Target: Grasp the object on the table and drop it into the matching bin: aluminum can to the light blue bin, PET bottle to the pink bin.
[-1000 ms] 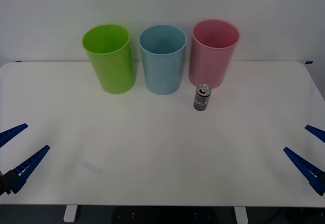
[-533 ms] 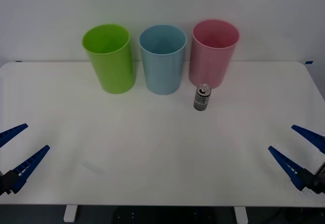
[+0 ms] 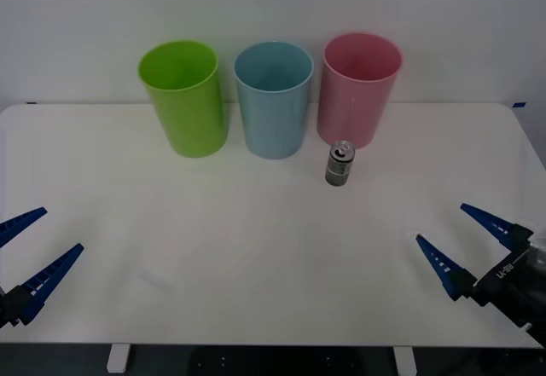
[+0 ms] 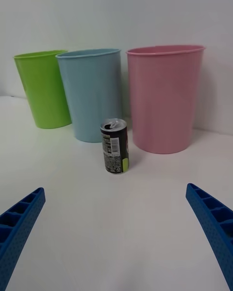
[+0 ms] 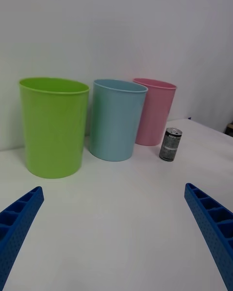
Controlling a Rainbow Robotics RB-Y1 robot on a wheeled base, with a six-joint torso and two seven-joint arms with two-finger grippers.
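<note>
the right gripper [image 3: 465,241] is gaping wide and empty, the aluminum can [image 3: 339,163] standing well ahead, centered between its fingers.

Front view high above the table [image 3: 256,248], facing forward and down, wrist views low near the tabletop, right one nearer, aimed toward the 12 o'clock bins, all sharing lime green bin [image 3: 182,97], light blue bin [image 3: 273,99], pink bin [image 3: 358,89], can [image 3: 339,164].

table [image 3: 256,248] white | on it: lime green bin [image 3: 183,99], light blue bin [image 3: 273,99], pink bin [image 3: 358,90], aluminum can [image 3: 339,164] upright
</note>
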